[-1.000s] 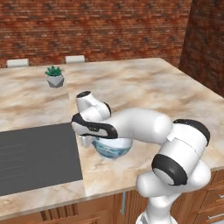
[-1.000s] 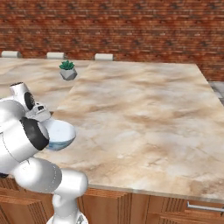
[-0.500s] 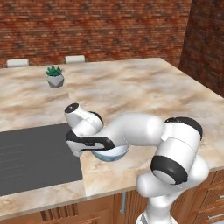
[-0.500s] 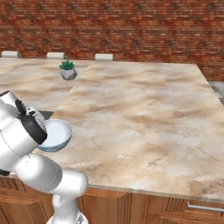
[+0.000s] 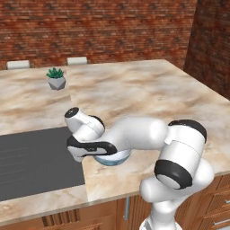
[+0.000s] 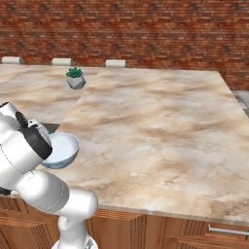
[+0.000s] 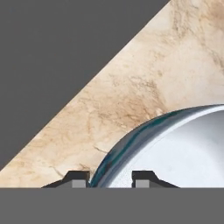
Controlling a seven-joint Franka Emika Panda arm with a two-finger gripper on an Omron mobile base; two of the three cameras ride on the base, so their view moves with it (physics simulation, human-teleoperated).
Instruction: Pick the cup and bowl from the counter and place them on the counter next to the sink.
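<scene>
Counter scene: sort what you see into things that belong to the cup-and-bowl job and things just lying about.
Belongs to the job:
- bowl, on the counter beside the sink
- gripper, its jaws astride the bowl's rim

Just lying about:
- potted plant, far back on the counter
- brick wall

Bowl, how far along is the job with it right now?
Looks done: the bowl sits on the counter, right beside the sink. In hand: the gripper straddles the bowl's rim, jaws slightly apart, apparently letting go. Left: lift clear of the bowl. The cup's half of the job I can't judge from here.
</scene>
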